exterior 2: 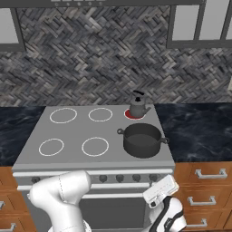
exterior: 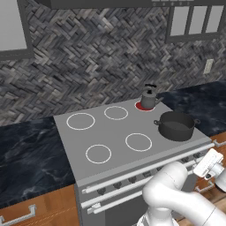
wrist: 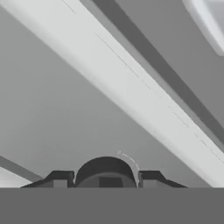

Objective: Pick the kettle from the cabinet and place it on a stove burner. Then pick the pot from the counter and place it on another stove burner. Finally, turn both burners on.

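The small kettle (exterior: 148,99) sits upright on a burner (exterior: 142,106) that glows red, at the back right of the grey stove top (exterior: 114,132), a bit right of the middle in the left base view. In the right base view the kettle (exterior 2: 137,105) is just above the middle, and the red burner (exterior 2: 133,115) peeks out under it. The wide dark pot (exterior: 176,125) sits on the stove just in front of the kettle, near the right edge of the stove top. In the right base view the pot (exterior 2: 142,139) is a bit right of the middle of the frame, with its two little handles sticking out to the sides. The other four burner rings look white, not red. The black counter (exterior: 31,154) lies on both sides of the stove, and in the right base view the counter (exterior 2: 199,131) fills the right middle. The white arm bends low in front of the stove, at the bottom of both base views. In the hand view the gripper (wrist: 106,178) is at the bottom middle, and a round dark knob (wrist: 105,173) sits right between its two dark tips (wrist: 61,178). The tips stand on each side of the knob, but I cannot tell if they squeeze it. A long pale bar (wrist: 131,92) runs across the hand view from upper left to lower right.
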Controlling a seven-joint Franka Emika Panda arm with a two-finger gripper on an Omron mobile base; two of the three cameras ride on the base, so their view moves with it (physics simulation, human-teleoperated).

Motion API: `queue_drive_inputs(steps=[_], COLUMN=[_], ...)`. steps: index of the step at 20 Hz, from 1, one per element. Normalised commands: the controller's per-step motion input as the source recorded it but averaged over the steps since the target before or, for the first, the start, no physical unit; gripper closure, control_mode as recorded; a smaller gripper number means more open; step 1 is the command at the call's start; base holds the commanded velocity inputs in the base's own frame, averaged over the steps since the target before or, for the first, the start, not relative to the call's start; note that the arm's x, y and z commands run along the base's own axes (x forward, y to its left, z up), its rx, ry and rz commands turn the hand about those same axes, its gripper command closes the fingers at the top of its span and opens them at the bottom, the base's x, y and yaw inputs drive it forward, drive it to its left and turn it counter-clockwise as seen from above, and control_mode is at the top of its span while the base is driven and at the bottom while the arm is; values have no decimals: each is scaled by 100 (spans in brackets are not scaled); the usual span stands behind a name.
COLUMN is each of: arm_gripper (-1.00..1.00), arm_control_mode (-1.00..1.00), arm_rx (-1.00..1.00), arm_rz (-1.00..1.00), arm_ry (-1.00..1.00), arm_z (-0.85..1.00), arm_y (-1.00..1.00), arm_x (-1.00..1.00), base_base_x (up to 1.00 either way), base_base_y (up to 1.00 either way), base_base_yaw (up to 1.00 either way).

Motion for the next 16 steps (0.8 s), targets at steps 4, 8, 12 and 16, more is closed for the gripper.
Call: queue_drive_inputs(steps=[4, 8, 12, 16], arm_gripper=[100, -100, -100, -100], arm_control_mode=[-100, -100, -100, -100], arm_rx=[-3, -2, -1, 0], arm_rz=[0, 0, 0, 0], arm_ry=[-14, -9, -7, -5], arm_z=[4, 3, 2, 0], arm_y=[0, 0, 0, 0], arm_x=[0, 0, -2, -14], base_base_x=[0, 0, 0, 0], base_base_y=[0, 0, 0, 0], base_base_yaw=[0, 0, 0, 0])
